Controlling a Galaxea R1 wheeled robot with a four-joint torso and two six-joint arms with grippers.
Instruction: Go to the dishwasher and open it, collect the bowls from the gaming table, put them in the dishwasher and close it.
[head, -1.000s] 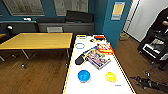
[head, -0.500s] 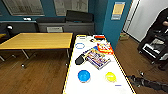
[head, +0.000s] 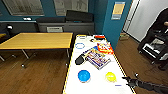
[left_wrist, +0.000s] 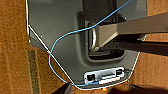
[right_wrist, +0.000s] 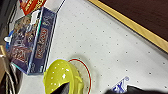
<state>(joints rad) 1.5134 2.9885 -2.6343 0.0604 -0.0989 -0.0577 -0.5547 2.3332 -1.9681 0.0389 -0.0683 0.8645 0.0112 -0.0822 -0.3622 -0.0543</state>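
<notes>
Bowls, blue & yellow-green, uncollected near worktop front edge; right gripper nearby, fingers' state unclear.

The gaming table had a glossy white top dotted with small holes and a yellow rim. On its near part sat the blue bowl and, to its right and apart from it, the yellow bowl, which stood beside a red ring printed on the top. Farther along lay a board-game box, a dark object just left of it, a red box and a blue ring
</notes>
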